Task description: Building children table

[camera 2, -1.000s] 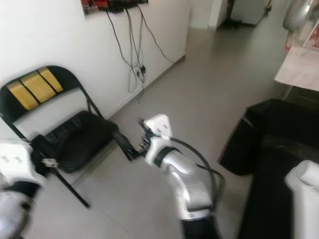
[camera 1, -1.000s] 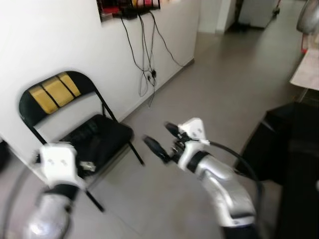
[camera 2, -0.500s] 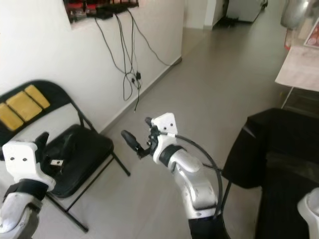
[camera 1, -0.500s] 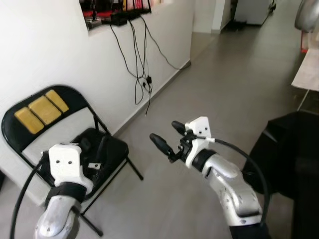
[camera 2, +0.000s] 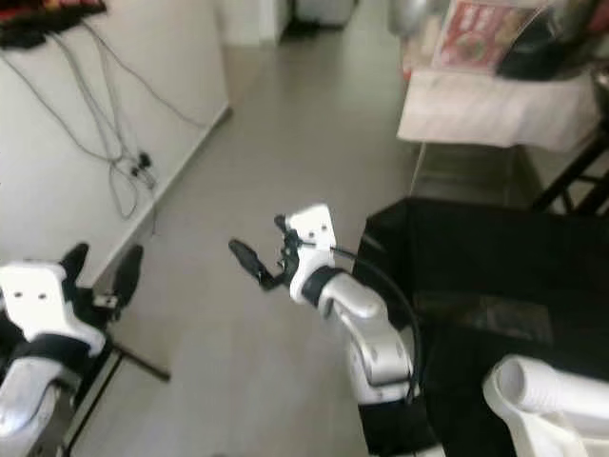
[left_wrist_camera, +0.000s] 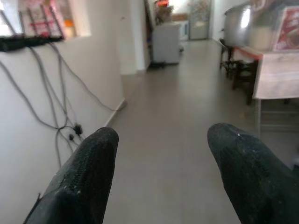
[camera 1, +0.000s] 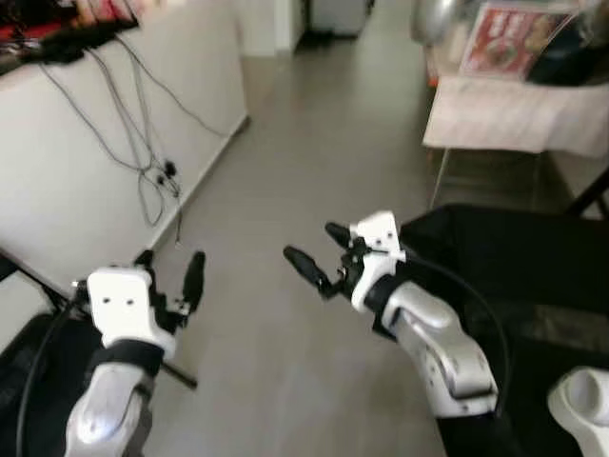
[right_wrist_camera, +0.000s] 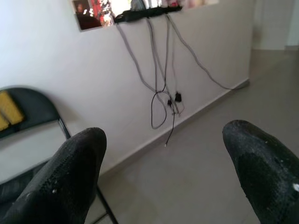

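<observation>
Fingers apart, empty, on left gripper (camera 1: 169,273) and right gripper (camera 1: 317,255) above bare floor (camera 1: 285,171); best kept raised, clear of dangling cables (camera 1: 143,152), while seeking table parts.

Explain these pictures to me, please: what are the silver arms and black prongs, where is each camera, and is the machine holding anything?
It is a walking humanoid robot. Two pictures come from cameras in its head, looking down past its own silver arms. The left gripper and right gripper are its hands, each with two long black fingers. The other two pictures come from small cameras on its wrists, looking out between those fingers, spread apart with nothing between them. Both grippers are open and hold nothing, raised over a grey floor. Around it are a white wall with dangling cables, a folding chair, a black cloth-covered surface and a white tube at the lower right.
</observation>
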Motion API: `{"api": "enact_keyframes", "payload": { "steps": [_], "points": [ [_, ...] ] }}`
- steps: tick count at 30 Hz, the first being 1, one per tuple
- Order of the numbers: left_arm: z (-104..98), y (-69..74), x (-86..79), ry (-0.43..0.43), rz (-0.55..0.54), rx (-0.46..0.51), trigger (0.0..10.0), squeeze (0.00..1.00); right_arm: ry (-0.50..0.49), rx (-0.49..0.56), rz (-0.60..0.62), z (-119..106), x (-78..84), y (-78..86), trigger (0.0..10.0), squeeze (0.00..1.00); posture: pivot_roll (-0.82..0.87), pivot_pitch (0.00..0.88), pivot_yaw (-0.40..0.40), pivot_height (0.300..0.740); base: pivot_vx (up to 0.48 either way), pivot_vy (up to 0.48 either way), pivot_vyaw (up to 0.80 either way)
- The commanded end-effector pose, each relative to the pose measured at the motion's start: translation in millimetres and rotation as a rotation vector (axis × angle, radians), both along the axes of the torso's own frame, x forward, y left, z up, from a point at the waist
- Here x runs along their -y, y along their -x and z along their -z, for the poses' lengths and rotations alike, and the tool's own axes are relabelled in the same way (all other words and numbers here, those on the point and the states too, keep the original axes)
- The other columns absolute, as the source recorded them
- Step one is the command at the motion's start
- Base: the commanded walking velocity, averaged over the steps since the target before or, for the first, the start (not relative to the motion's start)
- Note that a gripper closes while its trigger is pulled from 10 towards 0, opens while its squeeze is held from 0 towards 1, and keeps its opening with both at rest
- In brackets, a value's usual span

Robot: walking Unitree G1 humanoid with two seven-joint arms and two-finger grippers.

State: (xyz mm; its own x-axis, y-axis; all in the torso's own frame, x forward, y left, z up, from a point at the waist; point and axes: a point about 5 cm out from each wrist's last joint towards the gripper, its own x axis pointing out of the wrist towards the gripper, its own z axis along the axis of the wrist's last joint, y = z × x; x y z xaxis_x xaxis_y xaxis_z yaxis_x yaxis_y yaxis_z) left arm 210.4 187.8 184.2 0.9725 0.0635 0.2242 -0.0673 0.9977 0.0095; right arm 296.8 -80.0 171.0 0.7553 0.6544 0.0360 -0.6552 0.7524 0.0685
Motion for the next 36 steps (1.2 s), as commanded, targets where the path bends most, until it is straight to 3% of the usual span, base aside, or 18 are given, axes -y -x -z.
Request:
{"api": "enact_keyframes", "payload": {
  "steps": [1, 11, 29, 36],
  "points": [
    [-1.0, 0.7, 2.2, -0.004, 0.014, 0.0, 10.0, 0.0, 0.0, -0.009, 0.011, 1.1, 4.1, -0.5, 10.0, 0.0, 0.02, 0.101, 0.017, 0.74, 0.315, 0.0, -0.8],
    [0.0, 0.0, 2.4, 0.007, 0.027, -0.009, 10.0, 0.0, -0.004, -0.01, 0.01, 0.9, 3.5, -0.7, 10.0, 0.0, 0.02, 0.1, 0.018, 0.74, 0.275, 0.0, -0.8],
    [0.6, 0.3, 1.3, 0.037, 0.047, -0.018, 10.0, 0.0, -0.017, -0.013, 0.002, 0.6, 1.3, 0.6, 10.0, 0.0, 0.02, 0.091, 0.026, 0.74, 0.0, 0.0, -0.8],
    [4.1, -1.0, 0.7, 0.038, 0.047, -0.044, 10.0, 0.0, -0.022, -0.014, -0.001, 1.8, 1.1, 1.2, 10.0, 0.0, 0.02, 0.085, 0.029, 0.74, 0.0, 0.48, -0.8]
  ]
}}
